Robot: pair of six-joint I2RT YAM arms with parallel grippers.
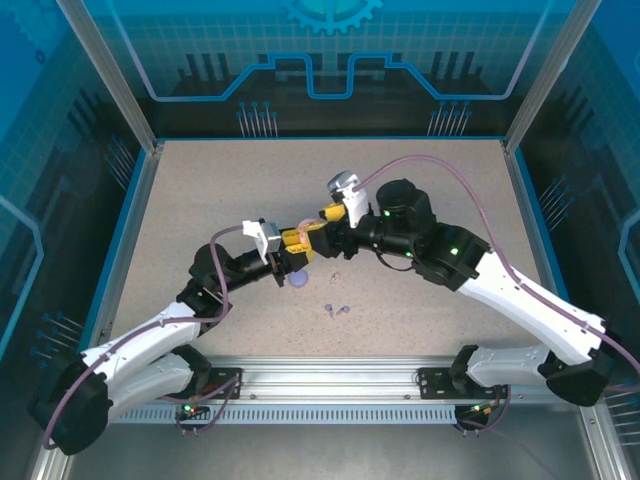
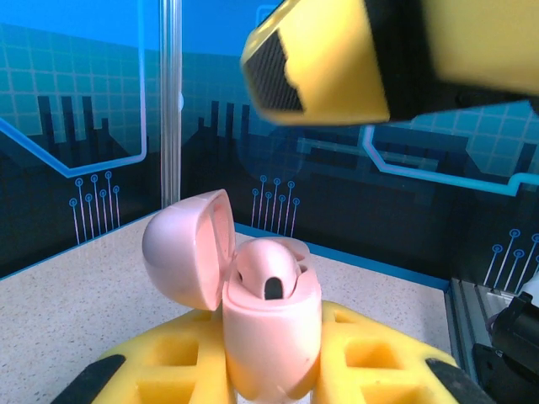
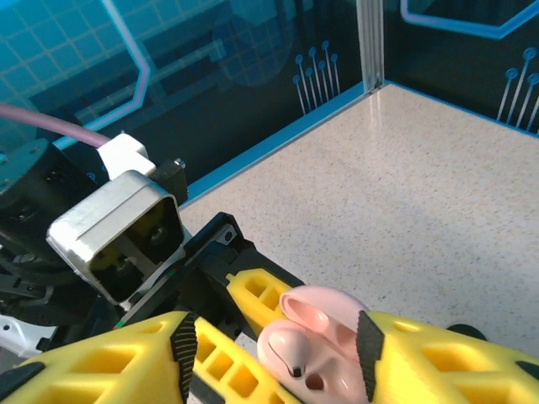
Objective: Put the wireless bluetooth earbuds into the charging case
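Observation:
My left gripper (image 1: 292, 241) is shut on the pale pink charging case (image 2: 269, 337), holding it upright above the table with its lid (image 2: 181, 248) swung open to the left. A pale pink earbud (image 2: 265, 269) sits in the case's top, and it appears again in the right wrist view (image 3: 286, 349). My right gripper (image 3: 275, 343) hangs just over the case with its yellow fingers (image 3: 366, 341) spread on either side of the earbud and lid (image 3: 324, 307), gripping nothing. One right finger (image 2: 324, 63) looms above the case.
On the table below the grippers lie a round purple case (image 1: 299, 281), two purple earbuds (image 1: 328, 310) (image 1: 345, 309) and a tiny pale piece (image 1: 336, 275). Blue-edged walls (image 1: 130, 230) ring the speckled table.

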